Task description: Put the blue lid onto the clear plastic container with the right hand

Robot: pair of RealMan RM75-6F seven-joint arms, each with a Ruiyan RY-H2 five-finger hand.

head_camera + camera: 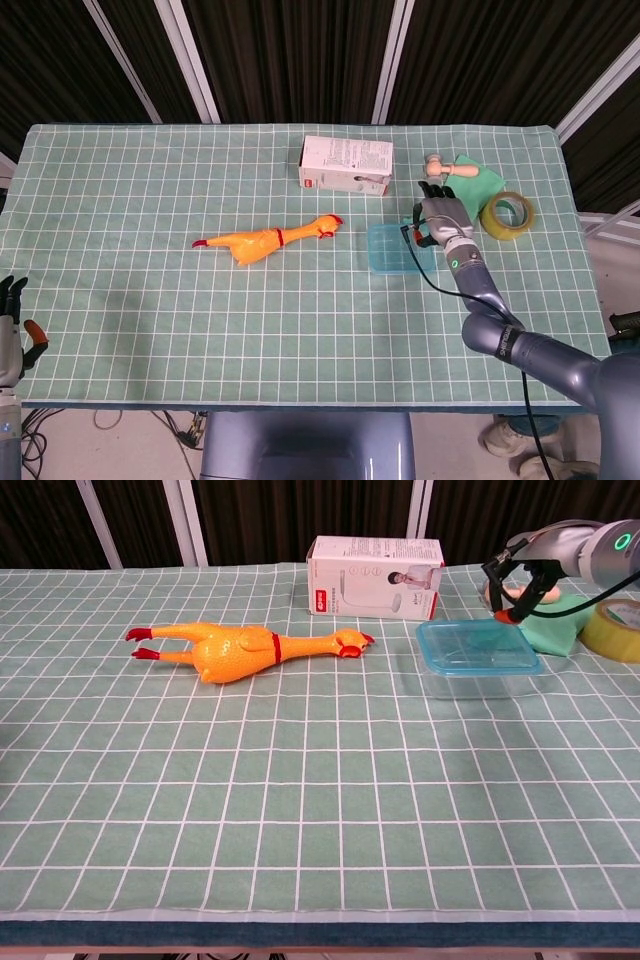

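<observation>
fingers (505, 608) off flat blue lid (478, 646) (clear container (470, 684))

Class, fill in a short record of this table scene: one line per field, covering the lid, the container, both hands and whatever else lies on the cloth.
lid: blue lid sits on the clear plastic container
right hand: right hand above the container's far right corner, holding nothing
left hand: left hand off the table's near left edge, holding nothing, fingers apart
toy: rubber chicken lying left of the container
box: white box behind the container
far right: tape roll, green cloth, small wooden piece
</observation>
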